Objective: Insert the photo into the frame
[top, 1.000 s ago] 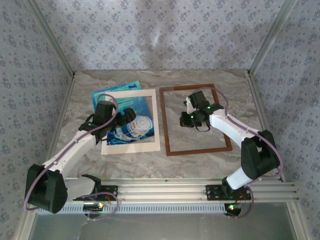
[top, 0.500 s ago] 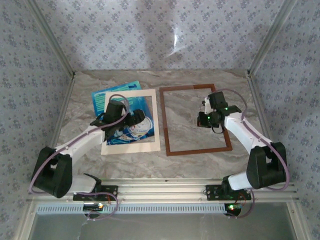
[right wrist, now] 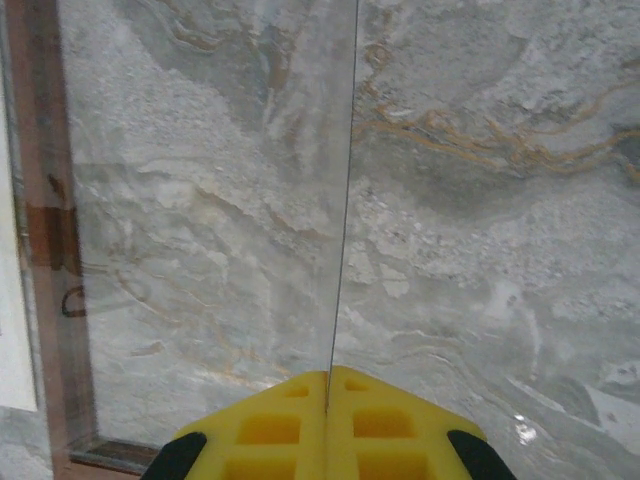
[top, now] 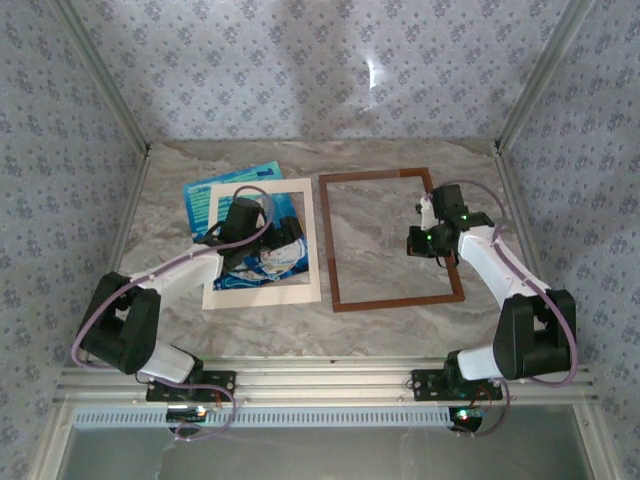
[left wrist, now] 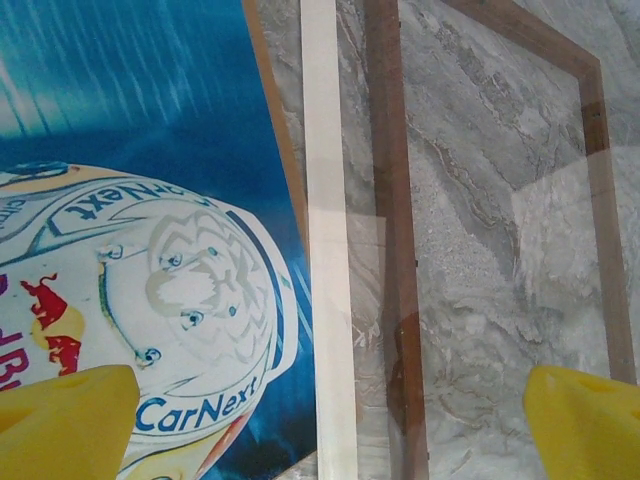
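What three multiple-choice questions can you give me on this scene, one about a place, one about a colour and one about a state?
1. The photo lies:
A. inside the frame
B. under the cream mat, beside the frame
C. on the table's far right

2. The frame's bars are:
A. white
B. black
C. reddish-brown

3. The right end effector is:
A. wide open
B. shut on a thin clear pane
C. shut on the photo

Answers:
1 B: the photo shows through the cream mat window.
2 C: the frame is reddish-brown wood.
3 B: the right end effector has its fingers meeting on the clear pane edge.
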`<action>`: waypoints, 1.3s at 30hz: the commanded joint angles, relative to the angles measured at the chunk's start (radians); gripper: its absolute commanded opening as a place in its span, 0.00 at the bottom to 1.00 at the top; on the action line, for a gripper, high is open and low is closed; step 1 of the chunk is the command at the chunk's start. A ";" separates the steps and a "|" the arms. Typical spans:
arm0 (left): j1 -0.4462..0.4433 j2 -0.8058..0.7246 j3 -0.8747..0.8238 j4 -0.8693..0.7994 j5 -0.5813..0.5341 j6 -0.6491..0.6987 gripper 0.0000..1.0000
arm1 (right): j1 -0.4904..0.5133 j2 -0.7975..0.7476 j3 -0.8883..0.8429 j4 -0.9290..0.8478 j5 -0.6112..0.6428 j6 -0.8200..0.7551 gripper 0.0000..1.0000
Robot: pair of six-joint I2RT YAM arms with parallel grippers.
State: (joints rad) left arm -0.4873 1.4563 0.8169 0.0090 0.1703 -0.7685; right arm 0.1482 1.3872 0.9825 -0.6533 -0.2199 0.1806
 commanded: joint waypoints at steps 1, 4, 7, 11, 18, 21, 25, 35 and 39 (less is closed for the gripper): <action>-0.006 0.009 0.024 0.032 -0.009 0.020 0.99 | -0.006 -0.017 0.028 -0.071 0.065 -0.024 0.00; -0.007 0.016 0.026 0.034 -0.007 0.023 0.99 | -0.006 -0.018 0.039 -0.095 0.102 -0.024 0.00; -0.007 0.025 0.027 0.041 -0.006 0.024 0.98 | -0.004 -0.017 0.057 -0.127 0.158 -0.023 0.00; -0.006 0.030 0.028 0.043 -0.004 0.030 0.99 | 0.000 -0.025 0.068 -0.147 0.216 -0.023 0.00; -0.007 0.033 0.027 0.043 -0.002 0.037 0.99 | 0.000 -0.036 0.063 -0.134 0.228 -0.018 0.00; -0.006 0.032 0.026 0.041 -0.002 0.042 0.98 | -0.001 -0.045 0.065 -0.133 0.242 -0.018 0.00; -0.007 0.030 0.024 0.040 -0.003 0.043 0.99 | 0.000 -0.076 0.047 -0.117 0.245 -0.014 0.00; -0.006 0.028 0.019 0.037 -0.002 0.046 0.98 | -0.001 -0.111 0.027 -0.089 0.230 0.009 0.00; -0.007 0.027 0.017 0.036 -0.001 0.044 0.99 | -0.001 -0.108 0.027 -0.091 0.232 0.005 0.00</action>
State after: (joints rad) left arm -0.4873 1.4815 0.8177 0.0292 0.1688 -0.7422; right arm 0.1482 1.2926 1.0161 -0.7513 -0.0029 0.1749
